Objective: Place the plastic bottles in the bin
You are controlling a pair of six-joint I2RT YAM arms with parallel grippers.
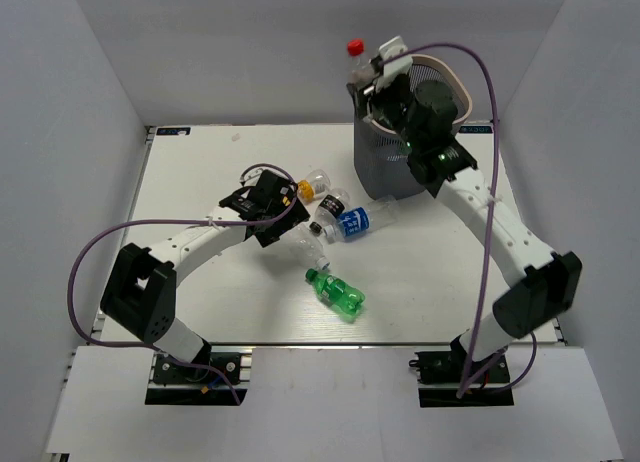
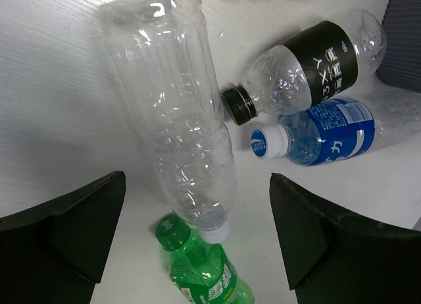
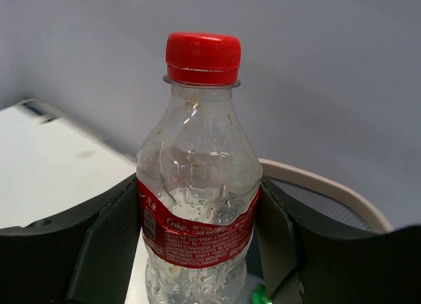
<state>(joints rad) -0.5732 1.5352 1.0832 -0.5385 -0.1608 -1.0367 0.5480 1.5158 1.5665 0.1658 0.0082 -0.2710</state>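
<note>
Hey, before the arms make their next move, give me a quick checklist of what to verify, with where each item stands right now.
1. Right pincer shut on Coke bottle: ok.
2. Coke bottle upright, cap on: ok.
3. Coke bottle fully over the bin opening: cannot tell; it sits near the rim.
4. Left pincer open, straddling clear bottle: ok.
5. Green bottle out of the left pincer's way: not ok; its cap lies by the clear bottle's neck, between the fingers.
</note>
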